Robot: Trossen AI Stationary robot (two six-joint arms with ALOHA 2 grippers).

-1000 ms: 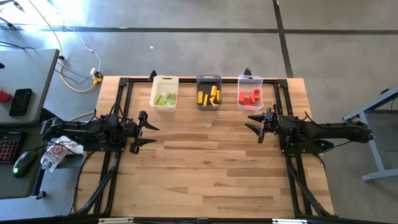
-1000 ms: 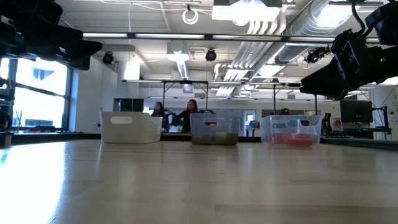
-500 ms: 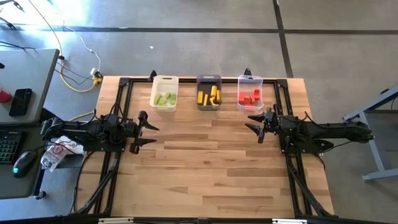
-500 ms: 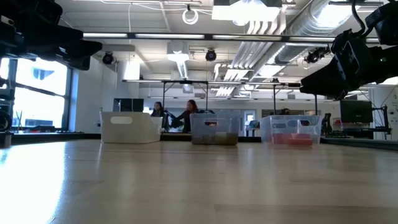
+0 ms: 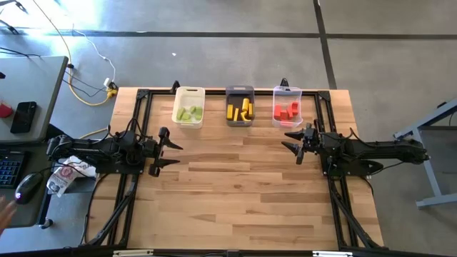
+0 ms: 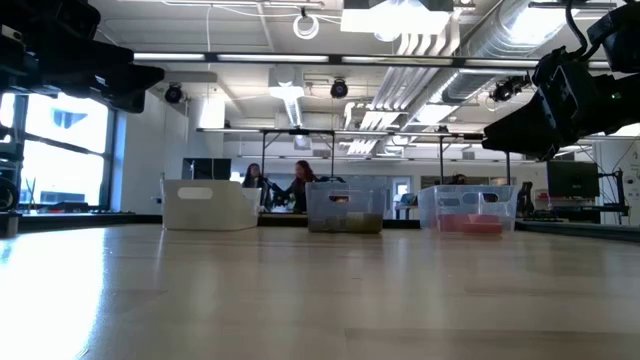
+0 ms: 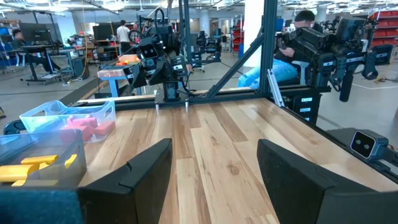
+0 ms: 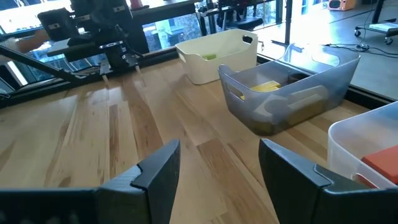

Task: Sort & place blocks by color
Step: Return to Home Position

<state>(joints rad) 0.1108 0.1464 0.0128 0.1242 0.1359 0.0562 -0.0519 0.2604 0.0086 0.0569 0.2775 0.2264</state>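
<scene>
Light green blocks (image 5: 190, 113) lie in the white bin (image 5: 189, 93). Yellow blocks (image 5: 242, 109) lie in the dark grey bin (image 5: 239, 91). Red blocks (image 5: 286, 111) lie in the clear bin (image 5: 287, 91). All three bins stand in a row at the table's far edge. My left gripper (image 5: 169, 152) hovers open at the table's left side, pointing right, nothing between its fingers (image 7: 134, 180). My right gripper (image 5: 292, 143) hovers open at the right side, pointing left, just in front of the clear bin.
The wooden table top (image 5: 235, 185) between the two arms is bare wood. A black frame (image 5: 139, 107) runs along the table's sides. A desk with a mouse (image 5: 27, 187) and phone stands left of the table. People sit in the room beyond (image 6: 300, 180).
</scene>
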